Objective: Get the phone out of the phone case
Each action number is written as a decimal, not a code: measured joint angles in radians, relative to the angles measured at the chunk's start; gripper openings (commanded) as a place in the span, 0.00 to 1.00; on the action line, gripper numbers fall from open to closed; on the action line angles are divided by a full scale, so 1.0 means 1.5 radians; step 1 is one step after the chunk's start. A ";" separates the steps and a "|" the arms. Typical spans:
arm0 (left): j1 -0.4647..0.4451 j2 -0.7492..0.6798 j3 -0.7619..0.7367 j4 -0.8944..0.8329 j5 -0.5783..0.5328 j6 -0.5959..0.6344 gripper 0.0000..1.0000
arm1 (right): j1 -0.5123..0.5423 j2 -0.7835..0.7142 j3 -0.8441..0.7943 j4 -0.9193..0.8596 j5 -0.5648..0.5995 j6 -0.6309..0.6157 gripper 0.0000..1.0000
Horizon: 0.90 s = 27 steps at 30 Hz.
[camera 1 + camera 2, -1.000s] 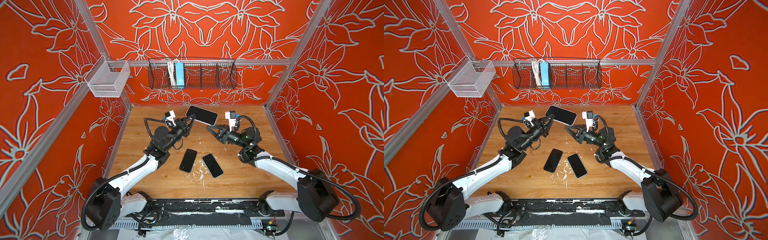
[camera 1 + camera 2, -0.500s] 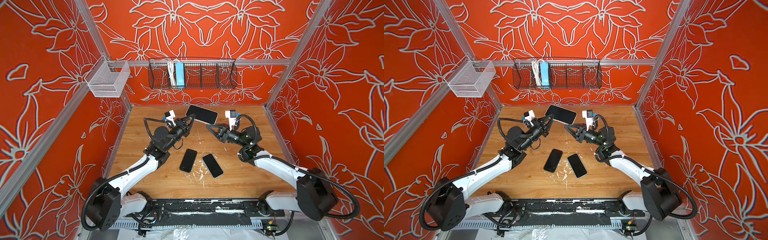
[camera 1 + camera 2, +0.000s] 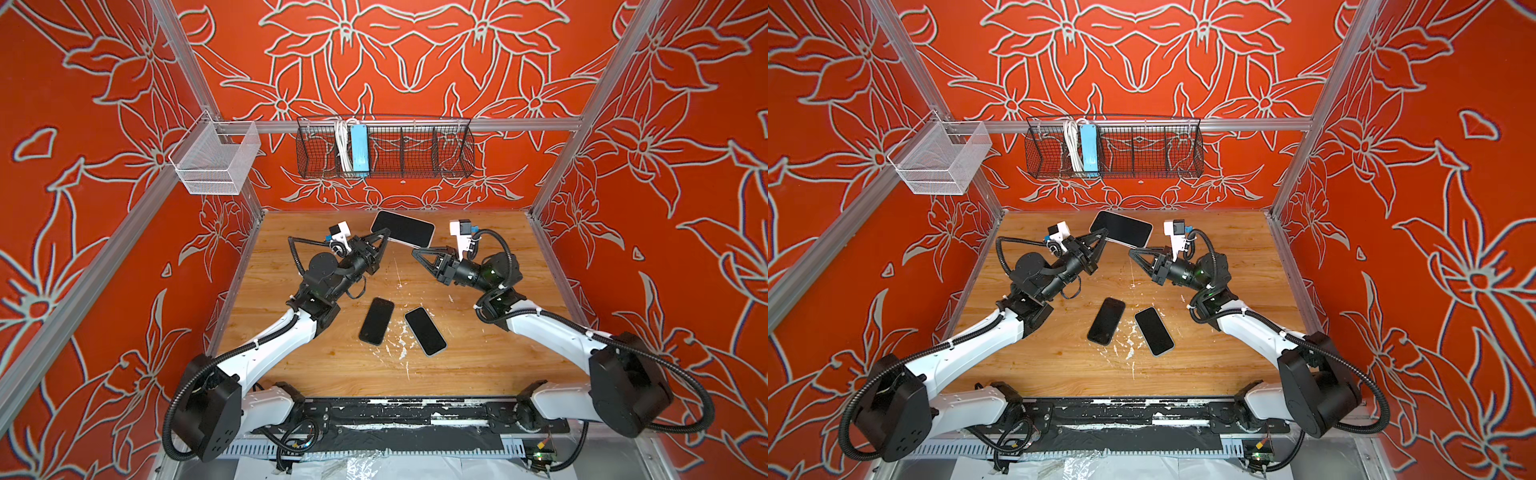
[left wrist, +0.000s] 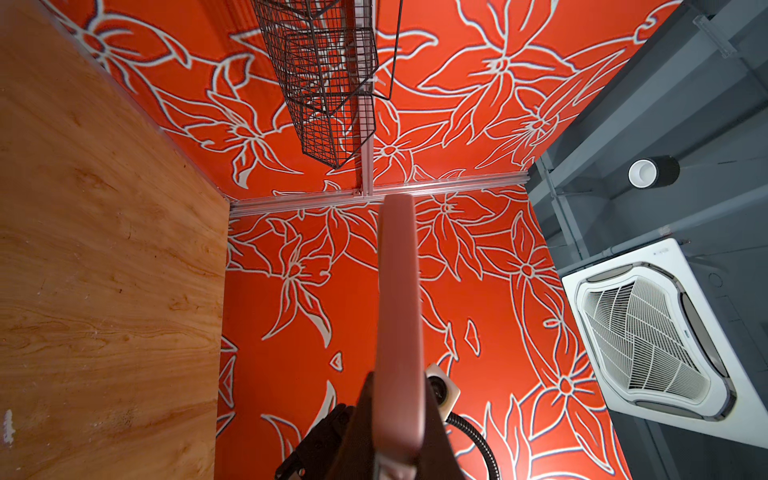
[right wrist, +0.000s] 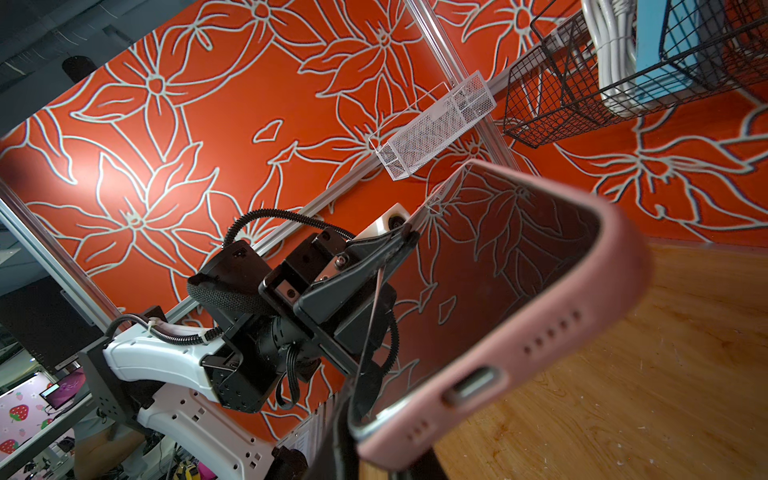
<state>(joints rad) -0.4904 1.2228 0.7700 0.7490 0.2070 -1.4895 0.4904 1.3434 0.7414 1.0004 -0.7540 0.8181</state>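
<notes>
Rt gripper [image 3: 415, 251] edged in, now nipping end of pink case [image 5: 519, 332]; L gripper [image 3: 386, 237] clamped on cased phone [image 3: 402, 227] — 2 other phones [image 3: 376, 321] [image 3: 425, 331] flat on bench [image 3: 478, 365].

Orange floral walls [image 3: 407, 50], aluminium rails [image 3: 519, 124], wooden floor [image 3: 478, 365] — black wire basket [image 3: 415, 149], white mesh bin [image 3: 216, 162]

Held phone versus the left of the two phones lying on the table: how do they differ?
The held phone sits raised and tilted, clamped by the left end effector; the left table phone lies flat on the table, untouched. The held phone wears a pink case; the left table phone shows no pink. Both show dark screens upward.
</notes>
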 measured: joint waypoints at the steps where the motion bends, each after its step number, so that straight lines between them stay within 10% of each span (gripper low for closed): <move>1: 0.000 0.001 0.000 -0.001 -0.001 -0.003 0.00 | -0.001 0.002 0.000 0.003 -0.001 -0.002 0.00; 16: -0.025 -0.018 0.000 -0.004 0.031 -0.011 0.00 | -0.019 0.034 0.009 -0.006 -0.005 -0.024 0.01; 25: 0.034 -0.019 0.016 -0.030 0.088 0.089 0.00 | -0.021 -0.010 0.021 -0.150 -0.064 -0.082 0.51; 27: 0.074 -0.016 0.038 -0.049 0.124 0.123 0.00 | -0.022 -0.033 0.033 -0.220 -0.082 -0.114 0.77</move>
<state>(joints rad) -0.3794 1.1988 0.8272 0.6758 0.3923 -1.3056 0.4572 1.2934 0.7910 0.6704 -0.8776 0.6468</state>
